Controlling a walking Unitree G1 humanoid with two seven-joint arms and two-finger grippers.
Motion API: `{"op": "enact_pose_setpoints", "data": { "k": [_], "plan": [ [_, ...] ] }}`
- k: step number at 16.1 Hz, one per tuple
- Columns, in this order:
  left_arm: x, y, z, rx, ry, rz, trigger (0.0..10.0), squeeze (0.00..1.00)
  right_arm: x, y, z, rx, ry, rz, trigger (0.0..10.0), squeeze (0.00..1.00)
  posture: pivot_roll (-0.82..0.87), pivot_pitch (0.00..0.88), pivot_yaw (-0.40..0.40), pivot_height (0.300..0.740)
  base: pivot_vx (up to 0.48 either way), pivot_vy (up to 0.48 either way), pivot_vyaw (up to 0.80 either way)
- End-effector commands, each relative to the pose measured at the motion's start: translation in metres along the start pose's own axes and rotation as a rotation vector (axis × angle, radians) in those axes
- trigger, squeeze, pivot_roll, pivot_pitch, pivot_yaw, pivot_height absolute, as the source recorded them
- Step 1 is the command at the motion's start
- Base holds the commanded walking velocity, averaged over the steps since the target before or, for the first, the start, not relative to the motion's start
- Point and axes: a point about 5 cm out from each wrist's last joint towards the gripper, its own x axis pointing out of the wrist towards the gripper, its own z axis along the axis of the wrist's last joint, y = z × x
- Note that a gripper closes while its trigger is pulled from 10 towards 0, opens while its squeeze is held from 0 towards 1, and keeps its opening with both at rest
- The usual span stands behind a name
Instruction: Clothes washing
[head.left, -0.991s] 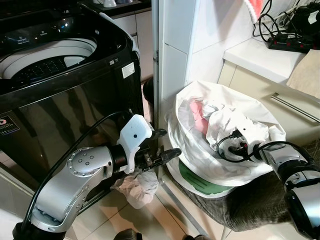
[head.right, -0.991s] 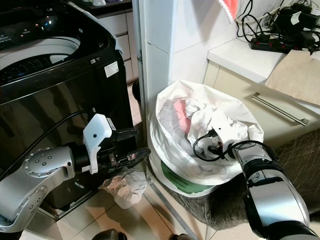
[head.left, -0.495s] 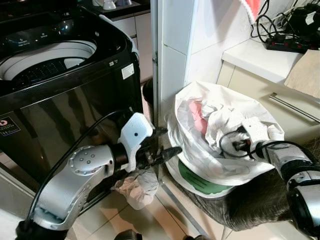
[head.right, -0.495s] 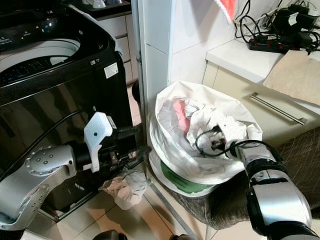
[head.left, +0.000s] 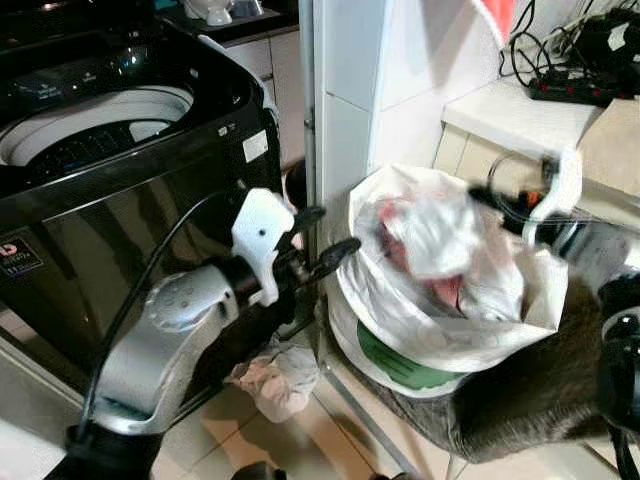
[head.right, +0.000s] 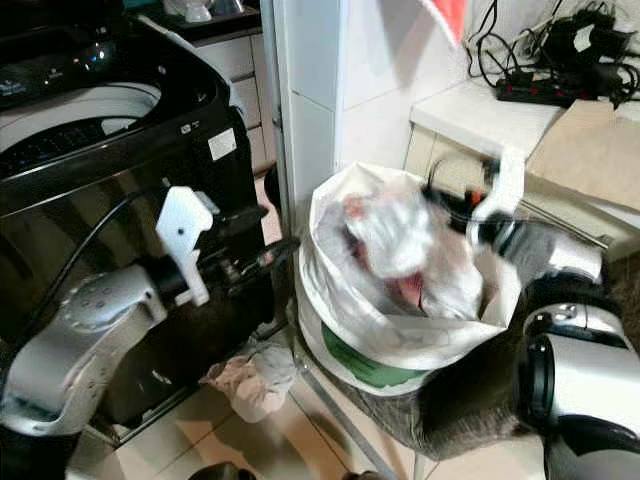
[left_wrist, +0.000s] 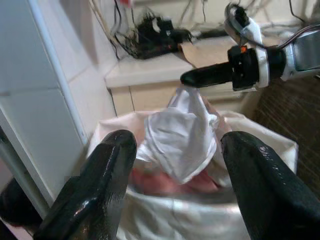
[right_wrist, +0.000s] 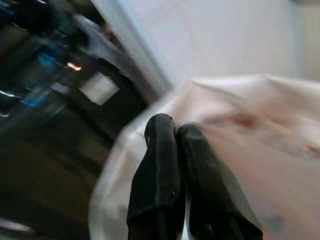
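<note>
A white laundry bag (head.left: 440, 335) stands open on a dark cushion, with pink and white clothes inside. My right gripper (head.left: 487, 199) is raised over the bag's mouth, shut on a white garment (head.left: 430, 235) that hangs from its fingertips (left_wrist: 192, 77). In the right wrist view its fingers (right_wrist: 172, 150) are pressed together. My left gripper (head.left: 335, 228) hovers open just left of the bag, beside the washing machine, with nothing between its fingers (left_wrist: 105, 170). The black top-loading washing machine (head.left: 130, 210) stands at the left with its drum opening (head.left: 90, 120) uncovered.
A crumpled cloth (head.left: 278, 375) lies on the tiled floor at the machine's foot. A white tiled pillar (head.left: 350, 80) rises between machine and bag. Behind the bag is a counter (head.left: 500, 105) with a power strip (head.left: 575, 88) and cables.
My right gripper has risen out of the bag, pulling the white garment up with it. The left arm has lifted slightly and stays open.
</note>
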Motion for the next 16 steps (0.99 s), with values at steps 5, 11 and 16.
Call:
{"op": "enact_pose_setpoints", "data": {
  "k": [5, 11, 16],
  "plan": [
    [0.030, -0.002, 0.033, 0.002, -0.250, 0.007, 10.0, 1.00, -0.005, 0.091, 0.065, 0.027, -0.168, 0.398, 0.0, 0.00, -0.07, 0.000, 0.049, 0.740, 0.000, 0.000, 0.00],
    [0.061, 0.008, 0.053, 0.151, -0.335, 0.072, 10.0, 1.00, -0.012, 0.180, 0.061, 0.035, -0.168, 0.663, 0.0, 0.00, -0.08, 0.000, 0.050, 0.740, 0.000, 0.000, 0.00],
    [0.060, 0.035, 0.036, 0.193, -0.244, 0.275, 10.0, 0.00, -0.024, 0.202, 0.061, 0.089, -0.192, 0.754, 0.0, 0.00, -0.08, 0.000, 0.052, 0.740, 0.000, 0.000, 0.00]
  ]
}}
